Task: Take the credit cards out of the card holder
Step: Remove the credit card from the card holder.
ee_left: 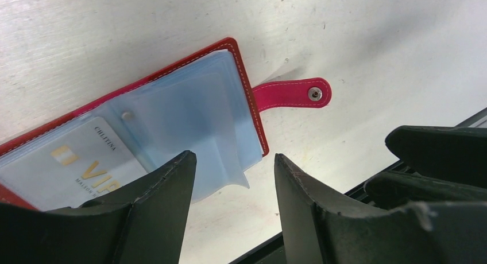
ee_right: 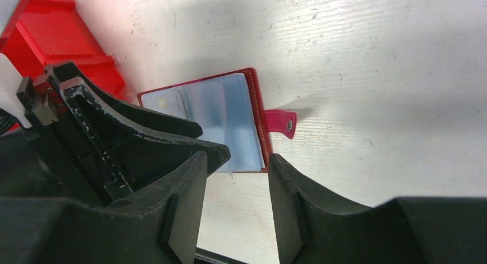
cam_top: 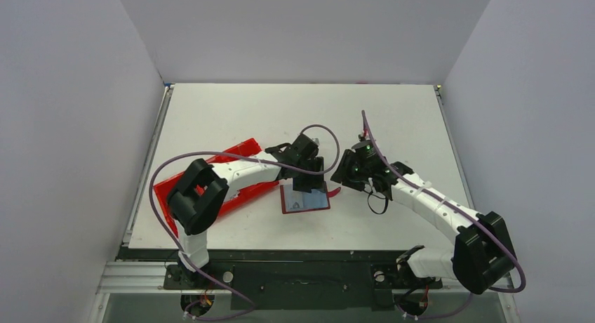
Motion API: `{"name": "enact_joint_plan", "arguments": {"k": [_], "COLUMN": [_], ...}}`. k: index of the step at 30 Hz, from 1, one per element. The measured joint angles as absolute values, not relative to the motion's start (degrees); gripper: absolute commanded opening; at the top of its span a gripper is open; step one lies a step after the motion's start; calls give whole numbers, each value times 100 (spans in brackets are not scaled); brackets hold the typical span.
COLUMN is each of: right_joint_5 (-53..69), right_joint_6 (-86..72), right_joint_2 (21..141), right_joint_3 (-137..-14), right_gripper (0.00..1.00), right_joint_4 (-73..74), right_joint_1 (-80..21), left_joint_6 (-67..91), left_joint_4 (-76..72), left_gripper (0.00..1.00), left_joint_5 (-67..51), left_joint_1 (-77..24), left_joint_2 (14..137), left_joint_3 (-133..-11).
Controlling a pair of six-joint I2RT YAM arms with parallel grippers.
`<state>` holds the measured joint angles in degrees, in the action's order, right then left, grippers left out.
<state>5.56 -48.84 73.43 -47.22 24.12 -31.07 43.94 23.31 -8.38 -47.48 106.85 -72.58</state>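
The card holder [cam_top: 304,199] lies open on the table, dark red with pale blue sleeves [ee_left: 192,112] and a red strap tab [ee_left: 293,94]. A silver-grey credit card [ee_left: 69,169] with gold lettering sits inside a sleeve on its left half. My left gripper [ee_left: 232,160] is open and empty, hovering just above the holder's near edge with a loose sleeve corner between its fingers. My right gripper [ee_right: 234,160] is open and empty, close beside the holder [ee_right: 221,117] at the strap side. In the top view the left gripper [cam_top: 309,174] is over the holder and the right gripper [cam_top: 349,172] is to the right of it.
A bright red compartment tray [cam_top: 240,154] lies left of the holder, partly under my left arm; it also shows in the right wrist view [ee_right: 54,40]. The left gripper's black body [ee_right: 115,132] fills that view's left. The table's front edge [cam_top: 295,251] is near.
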Motion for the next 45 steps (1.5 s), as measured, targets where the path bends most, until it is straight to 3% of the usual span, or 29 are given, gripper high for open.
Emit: {"name": "enact_joint_plan", "arguments": {"k": [29,37,45], "right_joint_5": [425,510,604], "right_joint_6": [-4862,-4825,-4823], "right_joint_2": [6976,7057,7896], "right_joint_3": [-4615,-4628,-5087], "right_gripper": [41,48,47], "right_joint_4": [2709,2622,2434], "right_joint_1": [-2884,-2980,-3708], "left_joint_6": [4368,4320,4322], "left_joint_4": [2561,2862,2926], "left_gripper": [57,57,56], "left_joint_5": [-976,-615,-368], "left_joint_1": [-4816,-4545,-3988], "left_joint_2": [11019,10210,9185], "left_joint_3": [-7787,-7640,-6766]}}
